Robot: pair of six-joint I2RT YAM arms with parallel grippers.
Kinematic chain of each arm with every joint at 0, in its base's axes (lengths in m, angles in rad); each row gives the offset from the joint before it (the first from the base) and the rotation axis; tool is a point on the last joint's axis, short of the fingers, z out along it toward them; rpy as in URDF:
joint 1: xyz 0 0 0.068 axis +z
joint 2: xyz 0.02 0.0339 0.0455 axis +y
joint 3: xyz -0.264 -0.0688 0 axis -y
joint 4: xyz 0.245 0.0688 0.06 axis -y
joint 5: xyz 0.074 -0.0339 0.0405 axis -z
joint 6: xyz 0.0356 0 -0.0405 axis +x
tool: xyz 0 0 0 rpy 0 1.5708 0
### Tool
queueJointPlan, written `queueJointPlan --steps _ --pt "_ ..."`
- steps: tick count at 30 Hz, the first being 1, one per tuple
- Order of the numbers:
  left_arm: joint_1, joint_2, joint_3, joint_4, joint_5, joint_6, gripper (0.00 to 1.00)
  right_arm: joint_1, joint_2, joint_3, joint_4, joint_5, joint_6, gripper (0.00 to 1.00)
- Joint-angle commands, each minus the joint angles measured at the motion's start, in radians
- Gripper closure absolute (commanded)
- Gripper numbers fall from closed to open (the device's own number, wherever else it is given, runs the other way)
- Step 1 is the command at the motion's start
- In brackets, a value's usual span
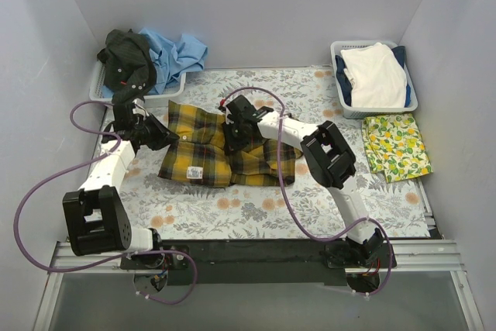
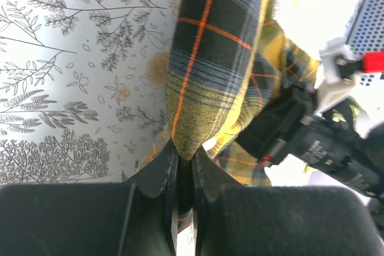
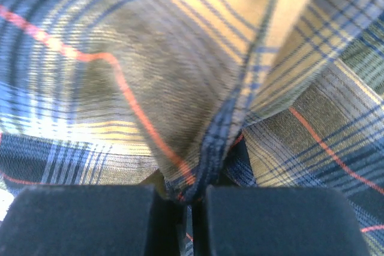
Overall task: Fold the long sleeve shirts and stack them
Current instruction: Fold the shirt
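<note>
Though the plaid shirt [image 1: 198, 136] bears a label [image 1: 194, 172], it's seemingly illegible.

You're in a robot lab cell, not a home: plain pale walls [image 1: 256, 5] box in the tabletop [image 1: 256, 207], arms [image 1: 333, 160] bolted to a metal rail [image 1: 232, 257], purple cables [image 1: 287, 191] loose. Grey basket [image 1: 163, 98] just past left tool [image 1: 173, 139], another basket [image 1: 338, 75] well right of right tool [image 1: 232, 134].

The yellow-and-black plaid flannel shirt [image 1: 198, 149], crossed by thin red lines, lies partly folded and rumpled at the centre of the top view, with a white label near its 6 o'clock edge. At 10 o'clock from it, a dark shirt [image 1: 128, 56] and a light blue shirt [image 1: 182, 50] lie crumpled together.
</note>
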Motion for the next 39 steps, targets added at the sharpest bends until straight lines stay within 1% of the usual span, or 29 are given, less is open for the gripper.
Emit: queueJointPlan --steps 1,4,6,7,8,9,11,12,14,18,19,21,24,28,29,34,39 --pt "0.015 -0.088 0.040 -0.006 0.021 0.031 1.00 0.020 0.013 -0.002 -0.059 0.013 0.057 0.96" --pt "0.017 -0.096 0.035 -0.021 -0.001 0.037 1.00 0.020 -0.033 -0.039 -0.051 0.073 0.068 0.93" --pt "0.017 -0.096 0.025 -0.027 -0.004 0.036 1.00 0.017 -0.102 -0.077 -0.041 0.107 0.059 0.85" --pt "0.017 -0.094 0.022 -0.029 -0.004 0.034 1.00 0.016 -0.127 -0.087 -0.037 0.113 0.050 0.79" --pt "0.017 -0.096 0.017 -0.029 -0.005 0.034 1.00 0.017 -0.171 -0.090 -0.031 0.112 0.036 0.69" --pt "0.017 -0.097 0.014 -0.029 -0.008 0.033 1.00 0.017 -0.190 -0.090 -0.033 0.116 0.019 0.66" --pt "0.017 -0.099 0.011 -0.032 -0.013 0.034 1.00 0.017 -0.237 -0.078 -0.039 0.133 -0.001 0.62" --pt "0.017 -0.100 0.009 -0.033 -0.016 0.034 1.00 0.017 -0.248 -0.068 -0.045 0.138 -0.005 0.62" --pt "0.015 -0.099 0.008 -0.033 -0.014 0.036 1.00 0.017 -0.259 -0.019 -0.054 0.147 -0.018 0.60" --pt "0.015 -0.094 -0.003 -0.035 -0.011 0.036 1.00 0.017 -0.205 0.103 -0.094 0.162 -0.035 0.60" --pt "0.017 -0.094 -0.005 -0.036 -0.011 0.036 1.00 0.017 -0.166 0.151 -0.103 0.167 -0.039 0.60" --pt "0.015 -0.094 -0.008 -0.038 -0.010 0.036 1.00 0.011 -0.121 0.195 -0.122 0.162 -0.044 0.60" --pt "0.017 -0.088 -0.002 -0.038 0.001 0.033 1.00 0.007 -0.037 0.251 -0.146 0.170 -0.038 0.66" --pt "0.017 -0.086 0.011 -0.046 0.003 0.031 1.00 -0.003 0.009 0.242 -0.146 0.184 -0.016 0.78" --pt "0.017 -0.086 0.014 -0.046 0.006 0.031 1.00 -0.003 0.010 0.235 -0.145 0.194 -0.013 0.80" --pt "0.017 -0.077 0.023 -0.049 0.010 0.028 1.00 -0.004 0.019 0.203 -0.134 0.201 -0.021 0.82" --pt "0.015 -0.079 0.026 -0.050 0.022 0.030 1.00 -0.004 0.074 0.244 -0.100 0.181 -0.025 0.82"
